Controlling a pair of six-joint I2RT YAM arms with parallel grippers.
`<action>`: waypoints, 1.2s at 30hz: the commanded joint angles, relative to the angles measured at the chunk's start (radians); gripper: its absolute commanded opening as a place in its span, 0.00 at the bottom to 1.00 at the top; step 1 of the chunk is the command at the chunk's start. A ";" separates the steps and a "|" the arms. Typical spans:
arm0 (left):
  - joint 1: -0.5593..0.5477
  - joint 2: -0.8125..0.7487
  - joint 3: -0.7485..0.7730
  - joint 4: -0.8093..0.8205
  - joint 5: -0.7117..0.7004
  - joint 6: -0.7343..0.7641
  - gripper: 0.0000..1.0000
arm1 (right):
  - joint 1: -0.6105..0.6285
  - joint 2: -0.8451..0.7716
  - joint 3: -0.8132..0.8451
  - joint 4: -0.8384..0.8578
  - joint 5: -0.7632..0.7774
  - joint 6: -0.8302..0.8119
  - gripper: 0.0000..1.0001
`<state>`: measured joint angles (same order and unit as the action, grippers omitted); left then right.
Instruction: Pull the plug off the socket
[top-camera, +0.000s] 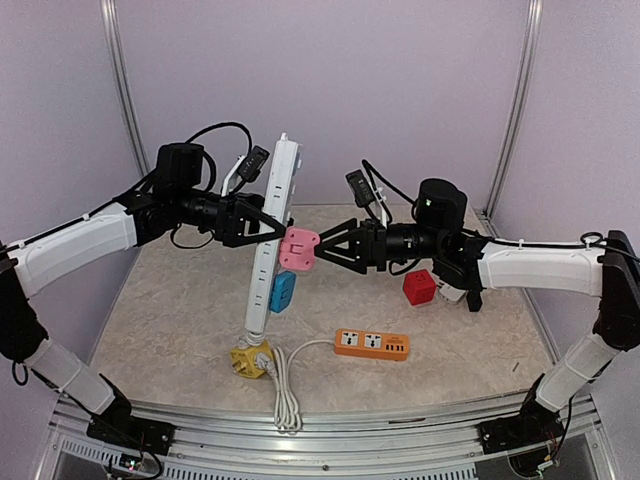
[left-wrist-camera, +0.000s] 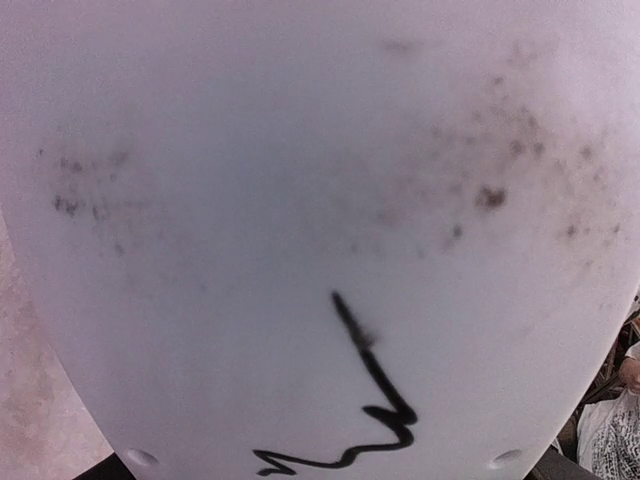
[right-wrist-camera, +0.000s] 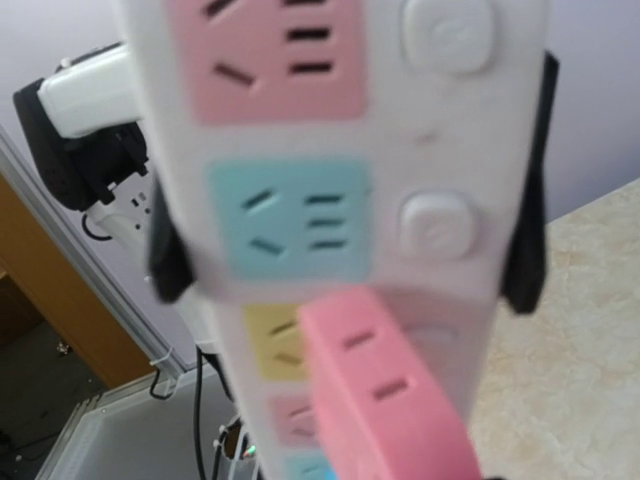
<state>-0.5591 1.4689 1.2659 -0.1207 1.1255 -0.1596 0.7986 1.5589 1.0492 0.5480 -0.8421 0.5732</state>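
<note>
White power strip held off table, tilted, upper end leaning toward back wall. Left gripper clamped across its width; black fingers show at both strip edges in right wrist view. Pink plug seated in strip, facing right gripper. Right fingertips at plug's sides; contact unclear, own fingers out of right wrist frame. Left wrist view filled by blurred white strip back with black scribble. Plug's pins hidden.

Pink plug on upright white socket
</note>
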 joint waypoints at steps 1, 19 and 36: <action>0.022 -0.033 -0.001 0.071 0.020 -0.026 0.04 | 0.013 -0.019 0.018 0.007 -0.039 0.009 0.65; 0.037 -0.024 -0.002 0.067 0.023 -0.023 0.04 | 0.017 0.044 0.034 0.102 -0.026 0.062 0.60; 0.036 -0.016 -0.004 0.064 0.023 -0.020 0.04 | 0.048 0.135 0.082 0.173 -0.013 0.120 0.53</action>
<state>-0.5266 1.4693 1.2621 -0.1192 1.1252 -0.1715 0.8276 1.6619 1.1023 0.6655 -0.8524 0.6579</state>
